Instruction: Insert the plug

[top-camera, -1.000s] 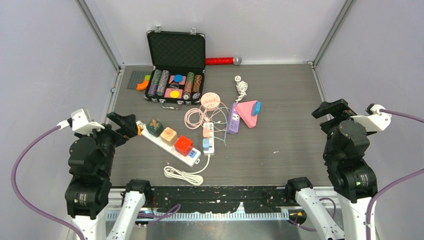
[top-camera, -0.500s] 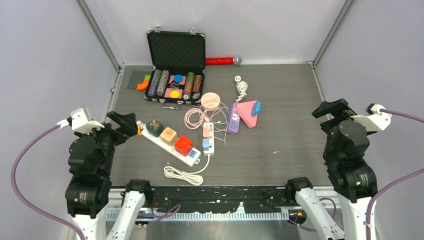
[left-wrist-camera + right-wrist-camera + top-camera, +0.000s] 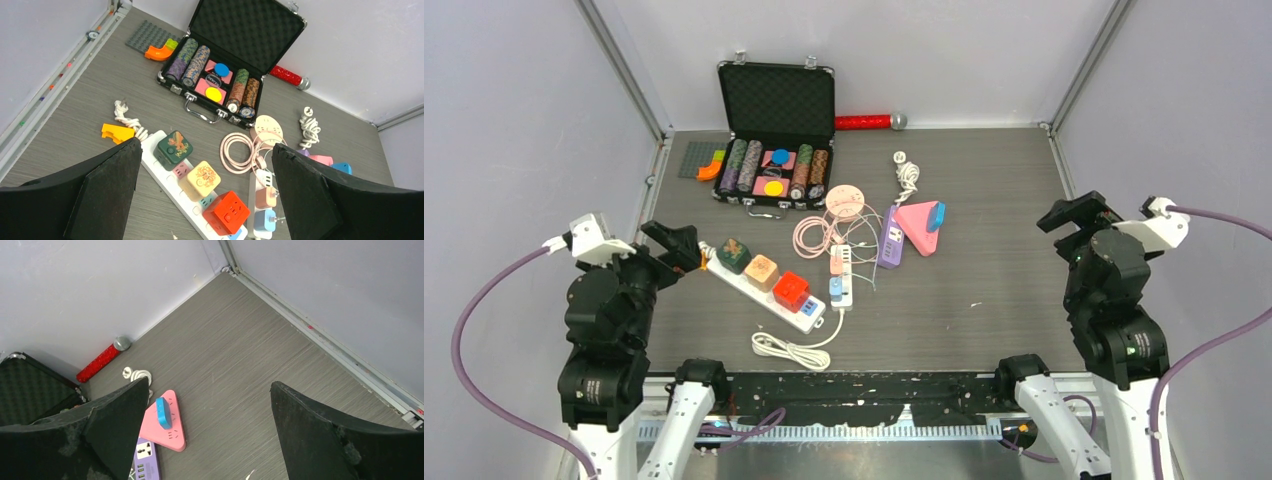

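Ahead and left of my right claw (image 3: pixel 208 385), which stands wide and empty like the left claw (image 3: pixel 206 145), the white plug (image 3: pixel 128 372) lies on the worktop (image 3: pixel 240 355); I judge it light and rigid, best pinched across its body.

in the right wrist view the black case (image 3: pixel 30 385) is cut by the left edge and partly hidden behind the right arm's finger (image 3: pixel 100 440); the purple power strip (image 3: pixel 146 460) runs off the bottom. in the left wrist view the white power strip (image 3: pixel 167 177) runs off the bottom, and the left arm's finger (image 3: pixel 320 200) hides most of the pink triangular socket (image 3: pixel 320 160).
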Available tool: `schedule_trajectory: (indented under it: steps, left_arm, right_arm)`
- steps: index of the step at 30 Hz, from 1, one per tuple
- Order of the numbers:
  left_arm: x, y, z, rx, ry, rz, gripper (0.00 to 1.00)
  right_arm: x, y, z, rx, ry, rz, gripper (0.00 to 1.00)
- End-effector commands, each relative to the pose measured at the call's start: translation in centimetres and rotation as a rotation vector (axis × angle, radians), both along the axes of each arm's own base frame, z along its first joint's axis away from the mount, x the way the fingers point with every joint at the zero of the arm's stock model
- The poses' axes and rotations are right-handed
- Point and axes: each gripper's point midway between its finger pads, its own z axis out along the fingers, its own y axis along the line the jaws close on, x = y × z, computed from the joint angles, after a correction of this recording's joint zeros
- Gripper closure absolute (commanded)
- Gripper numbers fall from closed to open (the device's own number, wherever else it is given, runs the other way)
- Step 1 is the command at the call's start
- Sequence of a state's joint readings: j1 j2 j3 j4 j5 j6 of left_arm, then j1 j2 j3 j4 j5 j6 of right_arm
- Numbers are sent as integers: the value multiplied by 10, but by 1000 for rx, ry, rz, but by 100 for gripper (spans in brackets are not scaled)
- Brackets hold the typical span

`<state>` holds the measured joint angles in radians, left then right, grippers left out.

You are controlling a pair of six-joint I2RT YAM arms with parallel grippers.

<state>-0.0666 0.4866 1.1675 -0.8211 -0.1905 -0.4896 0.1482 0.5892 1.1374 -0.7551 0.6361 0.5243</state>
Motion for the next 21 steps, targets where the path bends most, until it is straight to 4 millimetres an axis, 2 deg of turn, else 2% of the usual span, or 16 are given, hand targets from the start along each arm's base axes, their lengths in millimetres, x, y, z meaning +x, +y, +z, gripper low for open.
schedule_trajectory:
  steps: [1,5,6,7,8,9,10,11,12,13,15,17,21]
  left_arm:
    - [15,-3,-6,8,10,-17,0]
    - [25,0,-40,-7,103,13,0]
    - [27,1,-53,-10,138,26,0]
    - [29,3,-65,-16,175,43,0]
    - [30,6,-77,-19,214,62,0]
    - [32,7,-92,-26,259,77,0]
    - [33,7,-100,-29,288,81,0]
    - [36,6,-111,-35,326,81,0]
    - [38,4,-121,-42,360,79,0]
    - [41,2,-130,-52,397,77,0]
    - [45,0,-141,-75,446,82,0]
    - [50,-3,-147,-90,470,75,0]
    - [57,-2,-149,-104,488,81,0]
  right_arm:
    - [26,17,-4,-4,5,90,5]
    - [62,54,-44,22,140,278,5]
    - [71,66,-60,46,194,327,5]
    - [76,75,-68,55,217,358,5]
    - [82,82,-86,61,264,370,5]
    - [85,96,-91,55,272,408,5]
    - [90,100,-107,41,314,404,5]
    - [92,119,-110,27,312,455,5]
    - [96,125,-126,8,355,453,5]
    - [97,141,-131,5,365,489,5]
    - [104,165,-166,-3,467,524,5]
    - [107,189,-189,6,525,572,5]
    - [111,228,-223,34,608,645,5]
